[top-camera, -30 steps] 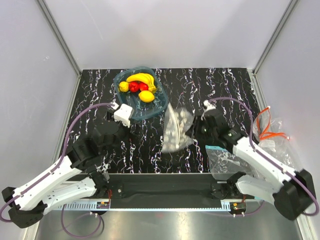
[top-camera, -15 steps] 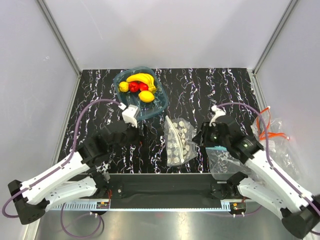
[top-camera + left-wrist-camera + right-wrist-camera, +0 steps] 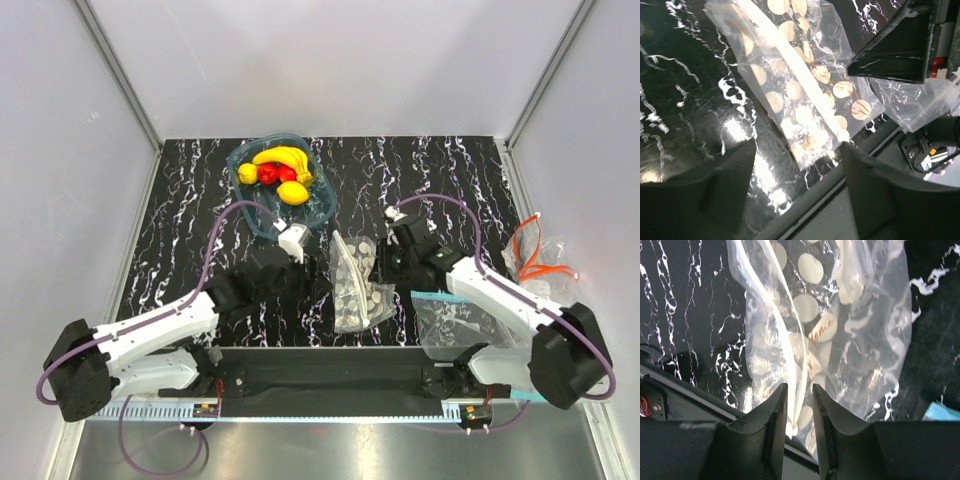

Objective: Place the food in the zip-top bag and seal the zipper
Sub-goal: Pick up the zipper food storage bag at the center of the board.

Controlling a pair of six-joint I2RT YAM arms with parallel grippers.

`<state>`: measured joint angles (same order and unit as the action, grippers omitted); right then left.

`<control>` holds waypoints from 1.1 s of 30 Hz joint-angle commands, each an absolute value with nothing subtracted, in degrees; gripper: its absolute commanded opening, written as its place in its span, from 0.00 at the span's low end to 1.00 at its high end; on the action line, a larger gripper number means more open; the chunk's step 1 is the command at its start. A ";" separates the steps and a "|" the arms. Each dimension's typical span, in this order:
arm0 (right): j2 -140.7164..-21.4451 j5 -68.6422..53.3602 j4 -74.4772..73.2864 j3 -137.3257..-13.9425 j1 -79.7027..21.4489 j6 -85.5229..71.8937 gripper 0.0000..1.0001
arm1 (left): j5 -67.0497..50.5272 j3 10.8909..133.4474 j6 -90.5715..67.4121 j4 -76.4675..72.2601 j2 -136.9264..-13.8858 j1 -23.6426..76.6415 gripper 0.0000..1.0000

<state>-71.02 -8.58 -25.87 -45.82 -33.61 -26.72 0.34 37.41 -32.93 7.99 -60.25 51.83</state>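
Note:
The polka-dot zip-top bag (image 3: 357, 282) lies flat on the black marbled table, its pale zipper (image 3: 346, 268) running lengthwise. The food, a banana bunch (image 3: 285, 157), lemons (image 3: 293, 192) and red pieces (image 3: 268, 173), sits in a clear bowl (image 3: 318, 208) at the back. My left gripper (image 3: 303, 272) is partly open and closing just left of the bag; the left wrist view shows the bag (image 3: 805, 85) beyond its fingers (image 3: 735, 185). My right gripper (image 3: 384, 264) hovers at the bag's right edge, jaws narrowly parted, with the zipper (image 3: 796, 390) showing in the gap.
A plain clear bag (image 3: 455, 325) with a teal strip (image 3: 440, 296) lies at the near right. Another clear bag holding orange loops (image 3: 543, 262) lies by the right wall. The table's front rail (image 3: 330, 375) runs along the near edge.
The right gripper had the bag lifted, then the bag dropped flat on the table. Both grippers have moved in toward the bag from either side.

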 commanded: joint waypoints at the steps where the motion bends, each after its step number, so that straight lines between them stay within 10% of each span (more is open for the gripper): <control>1: -74.17 -10.63 -20.31 -49.04 -33.84 -24.70 0.33 | -1.06 35.86 -32.26 -2.36 -63.62 51.94 0.64; 33: -88.33 -12.49 -6.94 -45.53 -33.84 -24.52 0.33 | -4.48 46.14 -28.74 -2.12 -94.04 51.94 0.16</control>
<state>-90.70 -13.08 -8.47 -46.28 -33.61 -24.27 -3.73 42.96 -29.89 -3.14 -92.60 51.83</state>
